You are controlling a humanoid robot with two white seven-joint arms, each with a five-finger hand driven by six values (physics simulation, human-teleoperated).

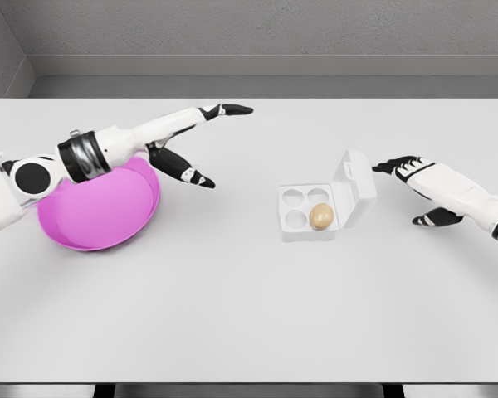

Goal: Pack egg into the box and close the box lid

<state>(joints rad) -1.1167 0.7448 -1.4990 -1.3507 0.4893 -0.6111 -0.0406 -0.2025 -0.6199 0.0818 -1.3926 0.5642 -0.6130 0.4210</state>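
Egg already sits in the box, front-right cup of four; other three cups empty. Lid stands open, tilted up off the box's right edge. Only the closing step looks left.

Right robot hand is released, fingers loosely extended, holding nothing, just right of the lid's top edge and apparently not touching it. Left robot hand is also released, fingers spread, empty, hovering over the rim of the pink bowl, well apart from the box.

Risks from here:
- Box is light and loose on the surface. A sideways push on the lid from the right likely slides the whole box left instead of folding the hinge, since nothing braces it.
- Pushing low on the lid could tip the box and roll the egg out of its cup.
- Egg top may stand proud of the tray; forcing the lid down could jam it or leave it part closed.
- Fingertips over the lid edge could get pinched under it.

Left arm could brace the box's left side; it's far off now.
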